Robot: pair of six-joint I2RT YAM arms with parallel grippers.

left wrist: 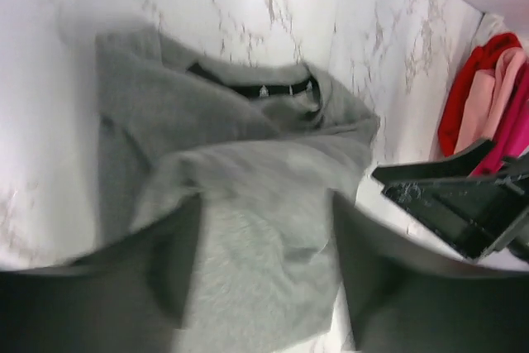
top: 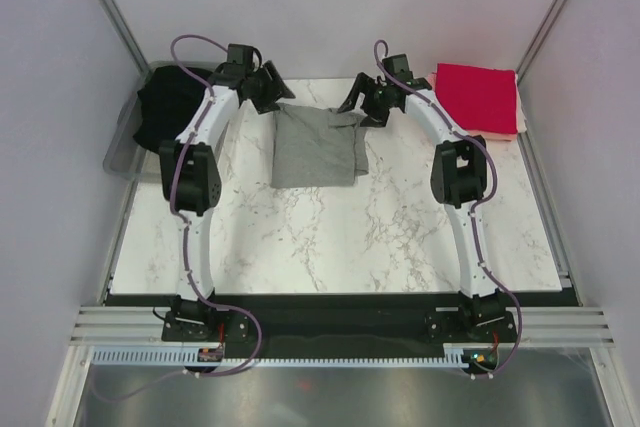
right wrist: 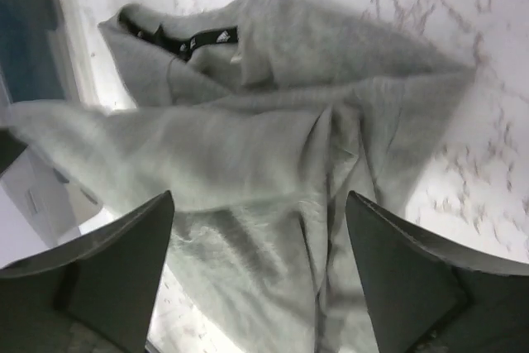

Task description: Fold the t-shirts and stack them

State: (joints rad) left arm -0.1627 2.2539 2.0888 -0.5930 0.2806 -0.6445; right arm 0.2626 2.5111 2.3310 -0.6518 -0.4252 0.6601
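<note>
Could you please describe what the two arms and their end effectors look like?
Both the left arm and right arm have curved white links joined by bulky black joint housings, on black bases. A thin purple cable loops along each. The left end effector and right end effector are black, with two broad, flat, wedge-shaped fingers.

Bright, even overhead light, soft shadows.
From above all is sharp, faint shadows under my arms (top: 205,127) on the marble table (top: 400,237); at my wrists the grey t-shirt (left wrist: 248,196) smears with blur and my fingers (right wrist: 413,287) sit dark, out of focus.
</note>
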